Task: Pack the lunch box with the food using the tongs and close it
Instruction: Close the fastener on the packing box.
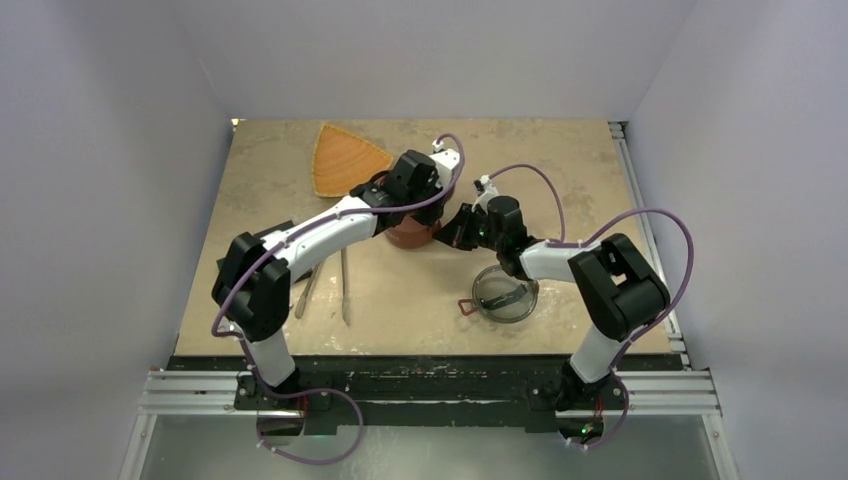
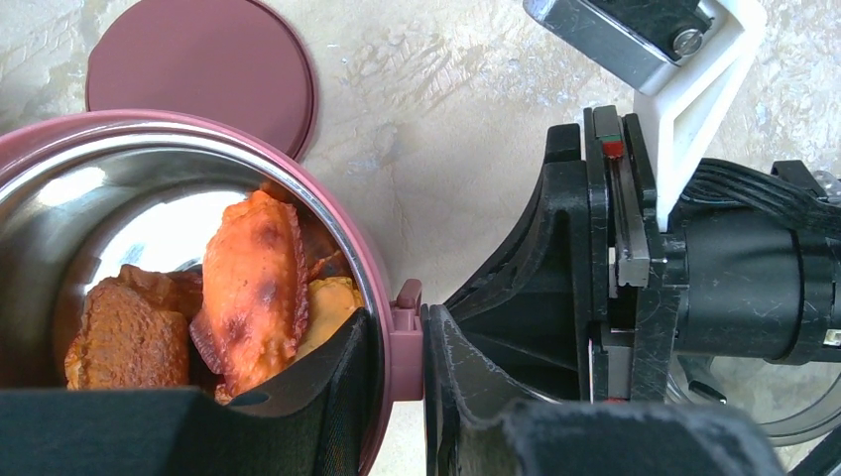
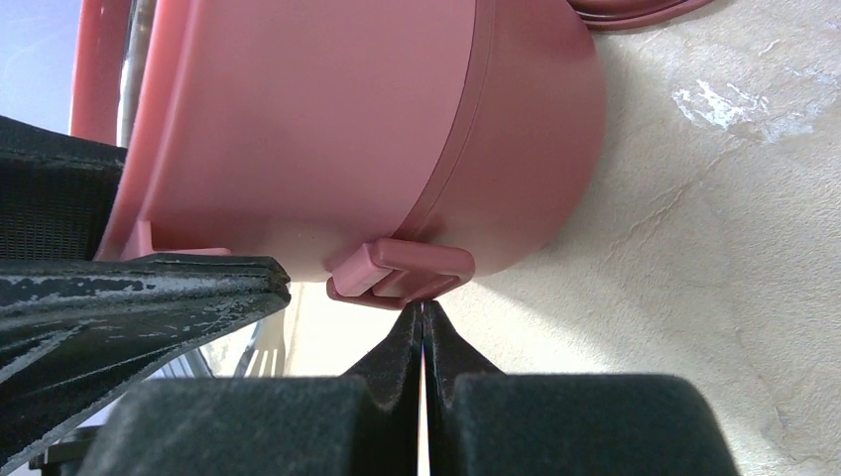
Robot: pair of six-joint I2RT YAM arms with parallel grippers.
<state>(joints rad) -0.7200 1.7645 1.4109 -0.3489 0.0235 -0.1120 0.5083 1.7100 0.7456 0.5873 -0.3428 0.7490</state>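
Your left gripper pinches the lunch box rim, food inside; your right gripper, fully closed, sits right at its side handle.

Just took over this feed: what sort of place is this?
Likely a lab test booth, not a kitchen: plain white walls box in a beige tabletop, with an aluminium rail along its near edge.

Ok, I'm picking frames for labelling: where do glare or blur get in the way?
Left wrist view: white glare inside the round dark-red steel-lined bowl, orange food pieces sharp. Right wrist view: black right gripper blurred. Top view: evenly lit.
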